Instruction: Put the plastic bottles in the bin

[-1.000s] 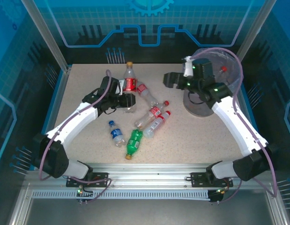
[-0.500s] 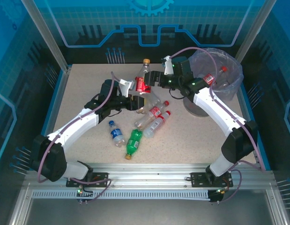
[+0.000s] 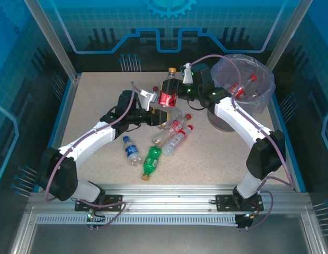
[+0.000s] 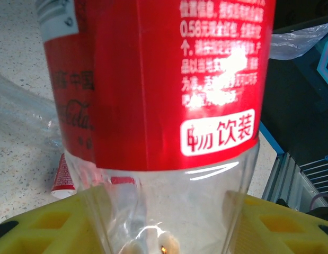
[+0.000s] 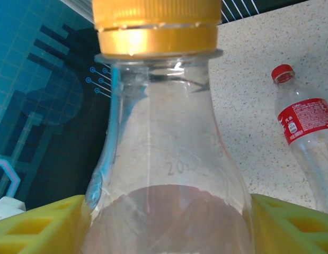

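Left gripper (image 3: 154, 110) clamps the yellow-cap bottle (image 3: 167, 96) low — right gripper (image 3: 179, 88) flanks its neck, can't tell if gripping tbh.

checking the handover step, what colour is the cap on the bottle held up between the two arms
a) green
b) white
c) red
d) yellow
d: the right wrist view shows a yellow cap on the clear bottle held upright there.
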Available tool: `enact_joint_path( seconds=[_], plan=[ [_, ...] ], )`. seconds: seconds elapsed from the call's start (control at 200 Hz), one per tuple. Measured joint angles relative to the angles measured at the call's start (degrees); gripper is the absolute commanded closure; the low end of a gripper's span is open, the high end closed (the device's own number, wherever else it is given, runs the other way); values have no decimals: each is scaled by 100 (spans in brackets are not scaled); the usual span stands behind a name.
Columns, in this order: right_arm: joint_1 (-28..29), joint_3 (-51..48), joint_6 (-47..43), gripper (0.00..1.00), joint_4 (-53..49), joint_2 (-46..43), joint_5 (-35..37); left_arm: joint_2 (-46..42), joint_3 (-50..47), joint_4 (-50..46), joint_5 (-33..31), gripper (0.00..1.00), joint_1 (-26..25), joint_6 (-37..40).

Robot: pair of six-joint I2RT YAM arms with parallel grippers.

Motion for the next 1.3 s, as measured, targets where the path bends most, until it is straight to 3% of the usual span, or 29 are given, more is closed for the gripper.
enact_joint_path(
  seconds=[0.185,0.325,0.745,1.011,1.296],
  plan=[
    [-4,7,0,43,4,0,0,11,28,0,-4,33,-2,7],
    [-7,9,-2,43,7,0,13,13,28,4,-59,1,-11,50],
    [-258,1156,-787,46,-282,9,459,-835,-184,-603,-1093,1,184,-190],
    [-505,1390,-1982,49,-765,-496,1744,-1139,-470,-1364,-1604,1,815,-957],
    [-1482,1237,-3016,52,-901,-1663,3106,-1141,-501,-2253,-1864,1,1241,-1436]
  ],
)
